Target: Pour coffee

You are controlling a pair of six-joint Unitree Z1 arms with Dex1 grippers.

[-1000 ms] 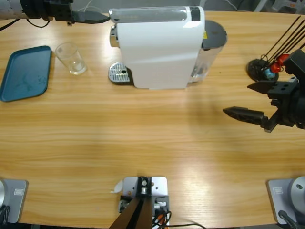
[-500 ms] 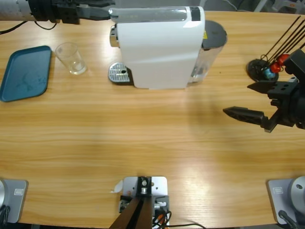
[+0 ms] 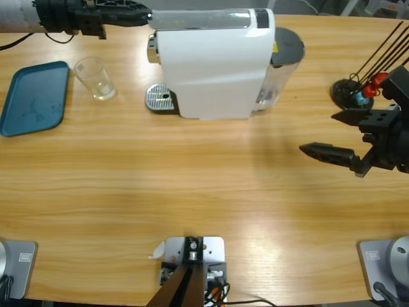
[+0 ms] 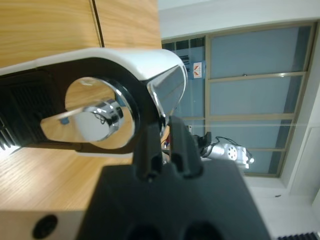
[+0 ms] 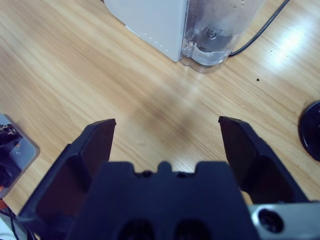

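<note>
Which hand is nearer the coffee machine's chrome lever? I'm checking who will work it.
Left. The left hand is right at the chrome lever on the coffee machine; the right hand hangs open over bare table, far off.

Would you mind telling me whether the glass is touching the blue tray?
Apart. The high view shows a strip of bare wood between the glass and the blue tray's right edge.
</note>
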